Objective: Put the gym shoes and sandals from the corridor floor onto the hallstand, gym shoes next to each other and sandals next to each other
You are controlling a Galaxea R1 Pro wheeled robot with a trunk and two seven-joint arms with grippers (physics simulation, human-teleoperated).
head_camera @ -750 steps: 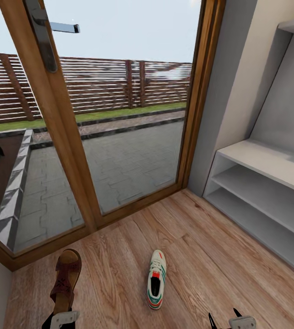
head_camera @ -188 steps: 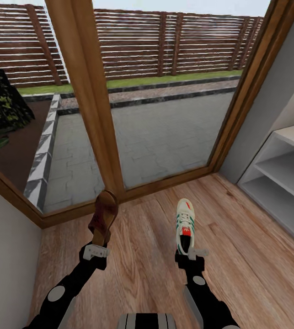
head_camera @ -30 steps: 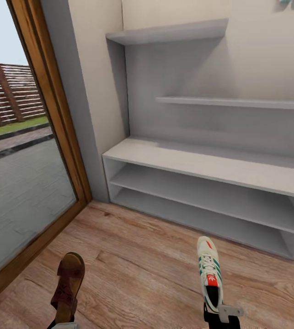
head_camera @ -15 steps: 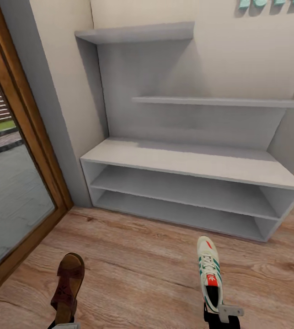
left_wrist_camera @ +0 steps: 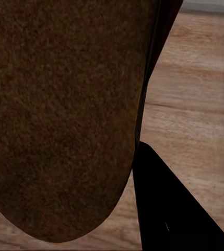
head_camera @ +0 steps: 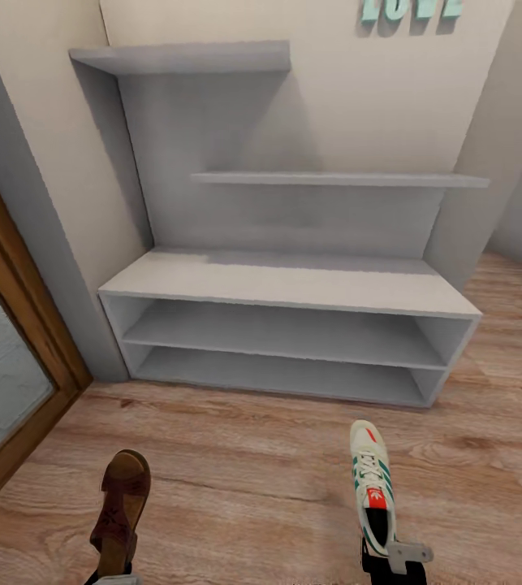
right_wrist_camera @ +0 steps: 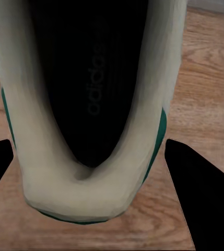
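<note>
1 sandal (head_camera: 119, 512) is held by its heel in the left pincer (head_camera: 113, 575), 1 gym shoe (head_camera: 373, 486) by its heel collar in the right pincer (head_camera: 392, 561), both closed on their loads, above the corridor floor (head_camera: 252, 479) near the hallstand (head_camera: 293, 280). Both are judged light; the sandal sole stiff, the shoe collar soft (may slip). The bench top is bare

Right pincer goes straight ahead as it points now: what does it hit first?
Likely the hallstand: the held gym shoe points at its lower shelves across bare floor. Which shelf or edge is unclear; depth is hard to judge.
</note>
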